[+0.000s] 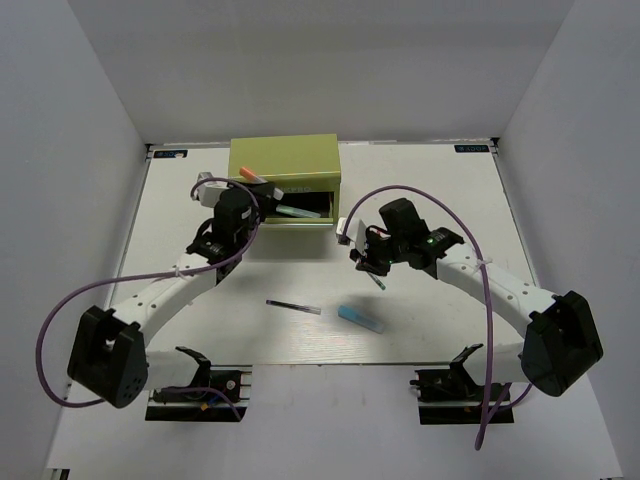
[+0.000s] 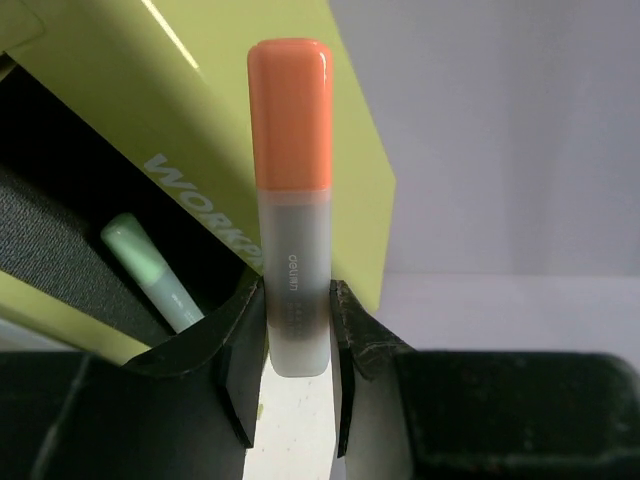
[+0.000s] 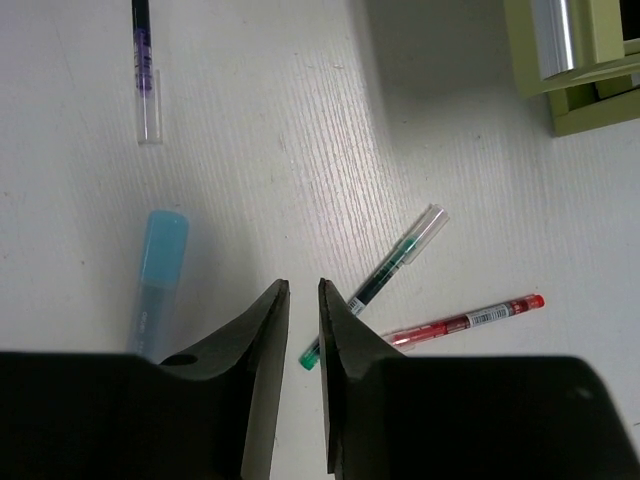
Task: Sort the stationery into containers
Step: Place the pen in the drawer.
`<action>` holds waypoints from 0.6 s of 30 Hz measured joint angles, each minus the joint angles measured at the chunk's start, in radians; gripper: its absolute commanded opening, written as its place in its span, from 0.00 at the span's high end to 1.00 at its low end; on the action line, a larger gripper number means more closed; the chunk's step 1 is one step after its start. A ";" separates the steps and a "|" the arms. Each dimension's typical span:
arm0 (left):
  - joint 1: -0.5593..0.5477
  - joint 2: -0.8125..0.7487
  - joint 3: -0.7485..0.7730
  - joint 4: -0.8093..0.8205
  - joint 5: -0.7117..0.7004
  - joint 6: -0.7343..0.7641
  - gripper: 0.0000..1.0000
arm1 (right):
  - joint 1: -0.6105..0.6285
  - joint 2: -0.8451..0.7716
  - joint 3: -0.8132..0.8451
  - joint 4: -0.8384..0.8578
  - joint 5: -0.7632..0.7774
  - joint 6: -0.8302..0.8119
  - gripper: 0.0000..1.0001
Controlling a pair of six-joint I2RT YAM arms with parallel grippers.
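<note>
Left arm is up at the olive-green chest (image 1: 285, 158), and its left gripper (image 2: 298, 286) has a catch: the fingers (image 2: 232, 345) are clamped on the frosted lower body of an orange-capped marker (image 2: 290, 120). The marker stands upright in the wrist view, cap end away from the camera. Right behind it is the chest's front, pale lettering running slantwise, only the first letters readable. The open drawer (image 2: 60, 230) shows a dark lining, and there's a mint-green marker (image 2: 150, 268) lying inside it already. From above, the orange cap sits just at the upper left corner of that drawer opening.

Over to the right gripper (image 3: 304, 292), low over the white bench (image 1: 430, 190). Its fingers (image 3: 262, 345) are drawn nearly together, a thin slit between them, and nothing in it. Just off the right fingertip lies a dark teal pen (image 3: 395, 268), set diagonally, clear cap pointing up and away towards the chest's corner. Just beside it a red-and-white pen (image 3: 470, 319) runs at a shallower slant, its near end hidden behind the finger. On the other side, a light-blue marker (image 3: 160, 275) lies beside the left finger, lower end out of sight. Further off, a black pen (image 3: 145, 70) with a clear cap.

The overhead view has that black pen and the light-blue marker near each other on the bench, between the two arms, well apart from the chest
</note>
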 measured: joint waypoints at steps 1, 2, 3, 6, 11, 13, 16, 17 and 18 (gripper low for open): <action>-0.004 0.022 0.006 0.005 -0.009 -0.009 1.00 | 0.000 0.000 0.000 0.000 0.000 0.000 0.75; -0.008 0.046 0.011 0.008 -0.016 -0.014 1.00 | 0.000 0.000 0.000 0.000 0.000 0.000 0.74; -0.014 0.069 0.016 0.009 -0.021 -0.020 1.00 | 0.000 0.000 0.000 0.000 0.000 0.001 0.74; -0.032 0.131 0.028 0.016 -0.037 -0.031 0.99 | 0.000 0.000 -0.003 0.003 0.000 0.001 0.72; -0.055 0.177 0.080 0.023 -0.055 -0.038 0.68 | -0.003 -0.010 -0.026 0.006 0.001 0.003 0.64; -0.061 0.188 0.101 0.022 -0.061 -0.042 0.53 | -0.005 -0.015 -0.032 0.005 0.002 0.005 0.62; -0.068 0.197 0.111 0.013 -0.066 -0.050 0.45 | -0.006 -0.018 -0.032 0.006 0.003 0.003 0.59; -0.069 0.198 0.111 0.006 -0.067 -0.053 0.43 | -0.006 -0.018 -0.032 0.006 0.003 0.003 0.59; -0.070 0.200 0.111 0.000 -0.067 -0.055 0.42 | -0.006 -0.018 -0.032 0.006 0.003 0.003 0.58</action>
